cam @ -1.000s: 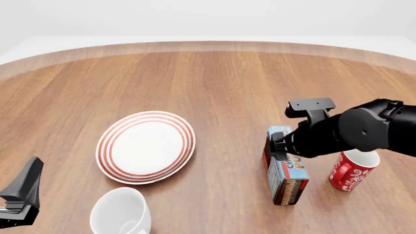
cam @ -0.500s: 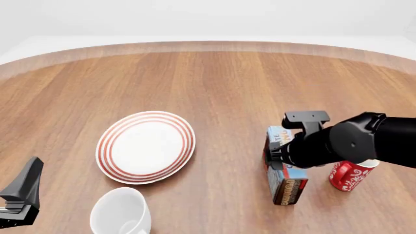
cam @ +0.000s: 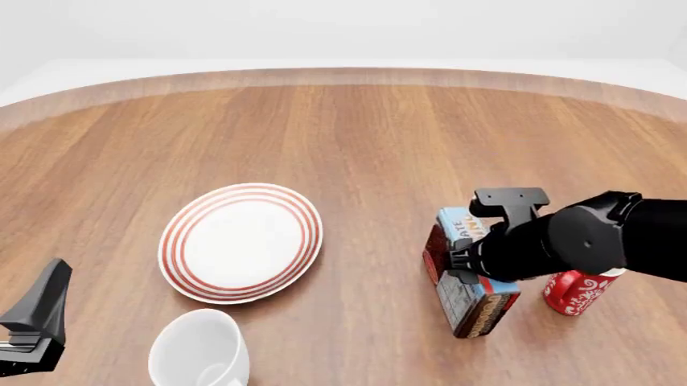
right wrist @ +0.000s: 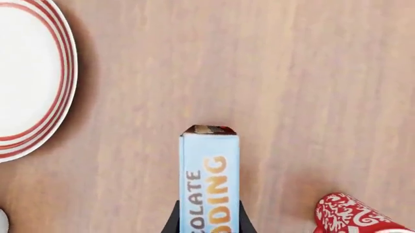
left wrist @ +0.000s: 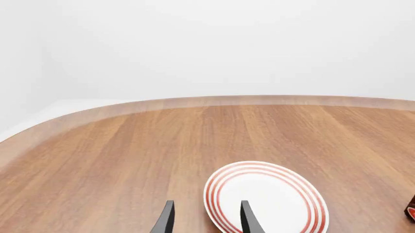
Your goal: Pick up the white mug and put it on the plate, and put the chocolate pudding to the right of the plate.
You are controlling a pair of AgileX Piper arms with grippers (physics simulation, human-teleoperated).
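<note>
The right gripper (right wrist: pixel 207 221) pinches the chocolate pudding (cam: pixel 469 273) across its narrow sides, the carton tilted and seemingly lifted at one end, though contact with the desk (cam: pixel 355 137) is hard to judge. A red mug (cam: pixel 577 291) stands just beside it. The plate (cam: pixel 241 242) lies well to its left, the white mug (cam: pixel 199 351) near the plate. The left gripper (left wrist: pixel 205 221) hangs spread, holding nothing

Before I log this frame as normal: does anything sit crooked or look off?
The chocolate pudding carton looks tilted and partly off the table, pinched in the right gripper. The white mug looks upright, its opening facing up. Nothing looks spilled.
</note>
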